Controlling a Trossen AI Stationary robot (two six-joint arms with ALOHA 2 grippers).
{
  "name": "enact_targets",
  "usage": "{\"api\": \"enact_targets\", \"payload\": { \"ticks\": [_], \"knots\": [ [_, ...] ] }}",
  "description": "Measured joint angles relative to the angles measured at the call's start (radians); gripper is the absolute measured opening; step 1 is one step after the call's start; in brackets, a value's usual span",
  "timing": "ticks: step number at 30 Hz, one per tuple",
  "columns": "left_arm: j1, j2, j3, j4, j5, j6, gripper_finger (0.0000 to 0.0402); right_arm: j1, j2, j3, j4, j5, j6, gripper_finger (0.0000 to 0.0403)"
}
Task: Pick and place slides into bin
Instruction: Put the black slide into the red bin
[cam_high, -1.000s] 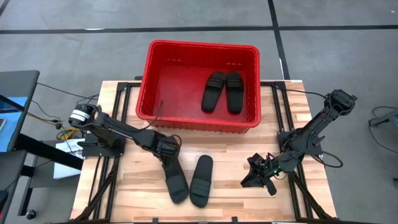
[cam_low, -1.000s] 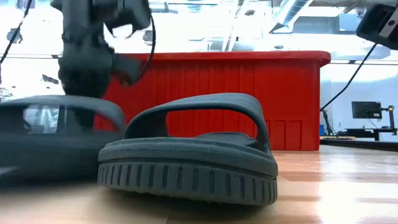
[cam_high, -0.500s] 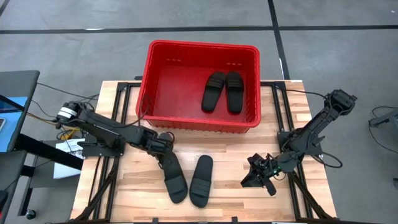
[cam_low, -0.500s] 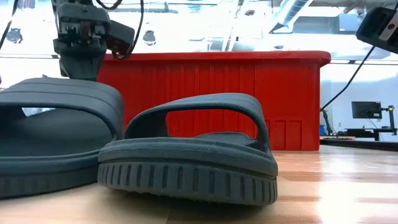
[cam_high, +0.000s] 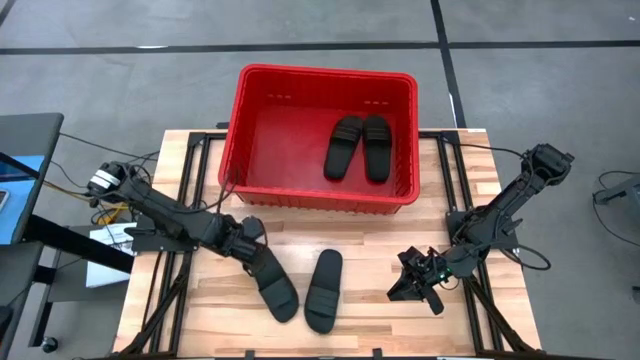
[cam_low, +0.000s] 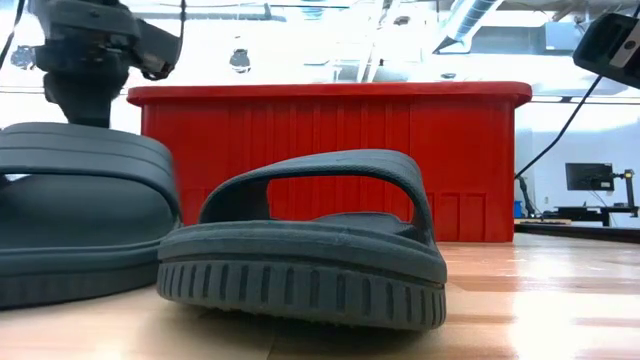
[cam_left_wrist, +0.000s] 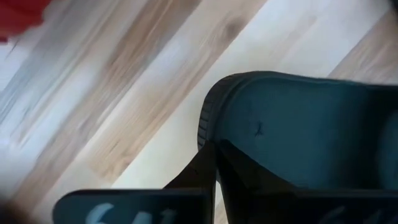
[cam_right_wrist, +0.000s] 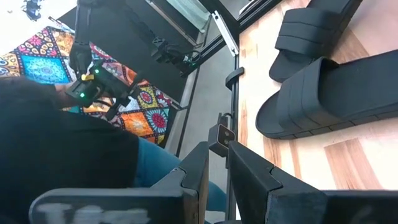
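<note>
Two black slides lie on the wooden table in front of the red bin (cam_high: 240, 120): a left slide (cam_high: 273, 283) and a right slide (cam_high: 325, 290), both soles down. Two more slides (cam_high: 345, 147) (cam_high: 377, 147) lie inside the bin. My left gripper (cam_high: 252, 245) is shut at the left slide's far end, which fills the left wrist view (cam_left_wrist: 298, 130). In the low view it stands above that slide (cam_low: 80, 220). My right gripper (cam_high: 415, 285) is slightly open and empty, low at the table's right near side. My left gripper's shut fingertips (cam_left_wrist: 210, 163) are at the far end of the left slide's footbed (cam_left_wrist: 249, 134), just inside its rim. They come slanting down from the table's left far side. The slide's far end is raised off the table.
The right slide (cam_low: 310, 240) lies close beside the left one, near the front edge. The bin's tall front wall (cam_low: 330, 150) stands just behind both. A person in dark clothes (cam_right_wrist: 68, 143) shows beyond the table's edge in the right wrist view.
My left gripper has gone toward the table's left edge. The left slide's far end has swung left with it, while its near end has stayed about where it was. The slide now lies more slanted.
</note>
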Motion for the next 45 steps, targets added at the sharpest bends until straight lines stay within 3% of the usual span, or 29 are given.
{"api": "enact_targets", "payload": {
  "ticks": [8, 17, 23, 35, 45],
  "knots": [
    [-0.082, 0.000, 0.000, -0.036, -0.078, -0.087, 0.0000, 0.000, 0.000, 0.000, -0.006, 0.000, -0.017, 0.0056],
    [-0.083, -0.001, 0.001, -0.029, -0.202, -0.081, 0.0000, 0.000, 0.000, 0.000, -0.008, 0.000, -0.010, 0.0056],
    [-0.079, -0.001, 0.001, -0.062, -0.229, -0.074, 0.0004, 0.000, 0.000, 0.000, -0.035, 0.000, 0.027, 0.0056],
    [-0.079, -0.001, 0.001, -0.056, -0.228, -0.061, 0.0092, 0.000, 0.000, 0.000, -0.037, 0.000, 0.038, 0.0056],
    [-0.088, 0.067, -0.009, -0.037, -0.115, 0.254, 0.0117, 0.000, 0.000, 0.000, -0.037, 0.000, 0.038, 0.0056]
  ]
}}
